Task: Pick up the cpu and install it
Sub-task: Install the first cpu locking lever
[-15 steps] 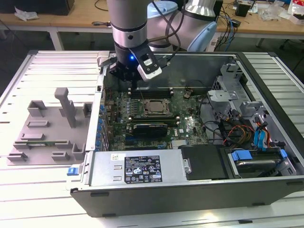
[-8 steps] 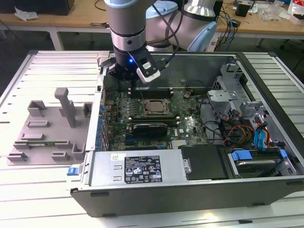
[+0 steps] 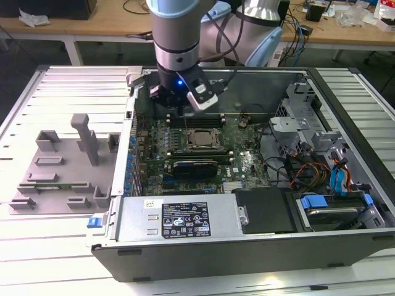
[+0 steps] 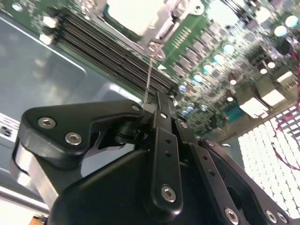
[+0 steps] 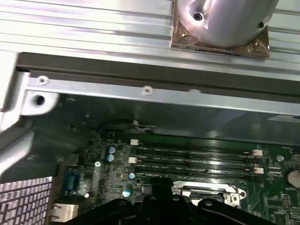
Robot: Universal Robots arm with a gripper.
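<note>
Nearest me, along the front edge of the case [image 3: 247, 246], sits the power supply [image 3: 185, 219]. It is well apart from the work, so I leave it out of my worries.

Further in, at the middle of the motherboard [image 3: 247, 163], the cpu [image 3: 200, 138] lies flat in its socket [image 3: 178, 142], silver top up, with the metal frame around it. In the second wrist view the cpu [image 4: 129, 14] reads as a bright square inside that frame. I judge the placing done, and the step in hand to concern the retention hardware rather than the chip itself.

Just beyond the socket run the memory slots [image 3: 191, 120]. The gripper [image 3: 179, 110] hangs over them, toward the case's far wall. In the second wrist view the gripper [image 4: 157, 101] looks closed, its tips drawn together. A thin metal lever [image 4: 149, 75] runs from the corner of the socket frame right up to those tips. I cannot tell whether the lever is truly pinched or only touching.

To do this well I would go slowly and follow the lever's own arc rather than pull straight. I would keep the tips above the memory slots and their white end clips [image 5: 134, 142], and watch the cpu for any tilt or lift in its frame. The risk I see is a thin, springy lever slipping off closed tips and the tool dropping onto the board.
</note>
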